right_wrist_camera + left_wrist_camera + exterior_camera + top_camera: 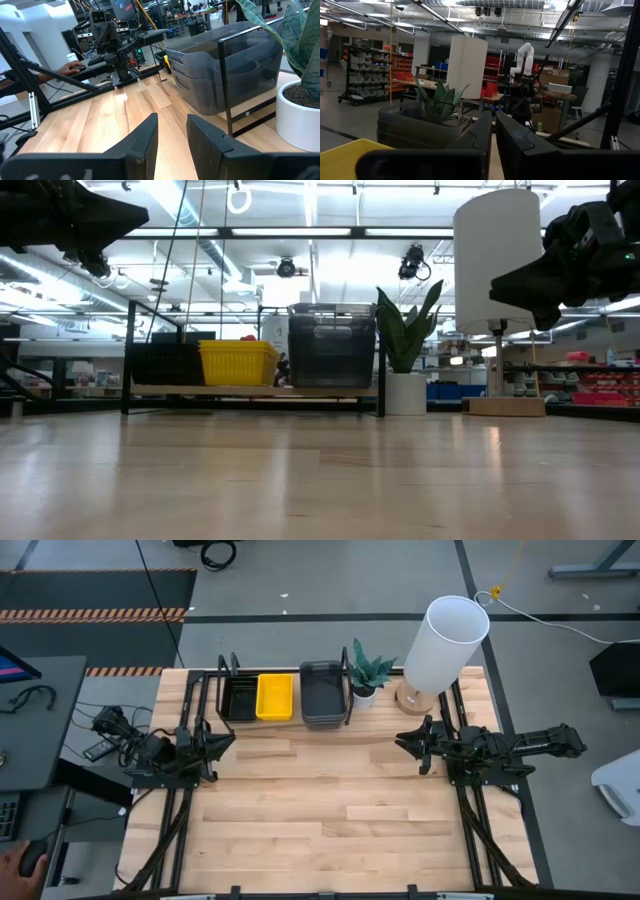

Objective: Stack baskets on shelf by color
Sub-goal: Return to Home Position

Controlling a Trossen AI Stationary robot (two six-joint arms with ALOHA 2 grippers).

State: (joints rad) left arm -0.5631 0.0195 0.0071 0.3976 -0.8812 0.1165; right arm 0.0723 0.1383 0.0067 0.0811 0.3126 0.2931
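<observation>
Baskets (pixel 273 697) in black, yellow, grey stacks on shelf (pixel 250 391), left tool (pixel 226 740) clenched, right tool (pixel 402 739) released

Table (pixel 300 830): pale wood planks, smooth, satin sheen. Shelf (pixel 250 391): light wood plank, black metal wire frame. Yellow basket (pixel 274 697): plastic, ribbed sides. Grey baskets (pixel 215 75): smooth plastic. Black baskets (pixel 238 700): matt mesh.

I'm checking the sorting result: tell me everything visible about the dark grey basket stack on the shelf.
The dark grey, smoky-translucent plastic baskets stand nested in one upright stack, with rounded corners and layered rims, the top one empty. The stack rests on the light wooden, black-wire-framed shelf at its right end, just apart from the yellow plastic basket.
</observation>
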